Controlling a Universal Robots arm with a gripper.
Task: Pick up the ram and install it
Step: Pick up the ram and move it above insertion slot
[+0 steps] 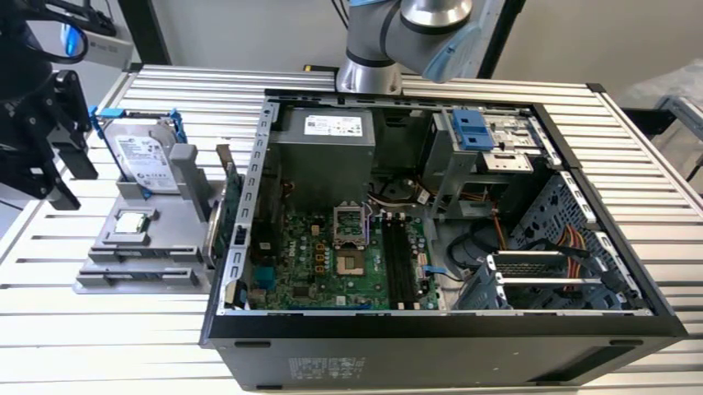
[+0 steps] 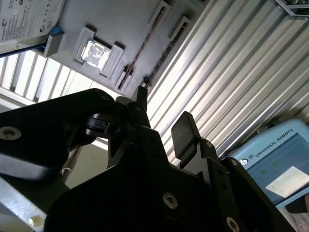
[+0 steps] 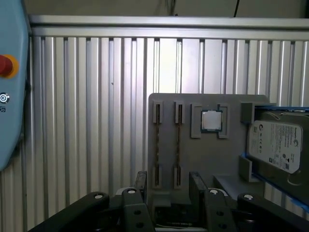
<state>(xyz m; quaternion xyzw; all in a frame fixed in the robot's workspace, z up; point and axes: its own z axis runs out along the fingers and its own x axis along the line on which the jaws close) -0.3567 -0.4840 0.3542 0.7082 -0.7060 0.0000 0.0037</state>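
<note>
A computer case [image 1: 439, 358] lies open on the worktop [image 1: 88, 346]. Beside it, a holder [image 1: 121, 276] bears a hard drive [image 1: 148, 160]; a processor [image 1: 132, 221].

Universal Robots arm [image 1: 374, 45], seen at twelve o'clock in the exterior view: a silver-grey metal joint with a pale blue cap [image 1: 453, 48]. At nine o'clock is its matte black wrist hardware [image 1: 44, 123]. In both wrist views the gripper [image 3: 168, 182] [image 2: 162, 112] is all black, its angular links dotted with round silver screw heads [image 3: 99, 196], its fingers [image 3: 195, 180] flat and squared.
</note>
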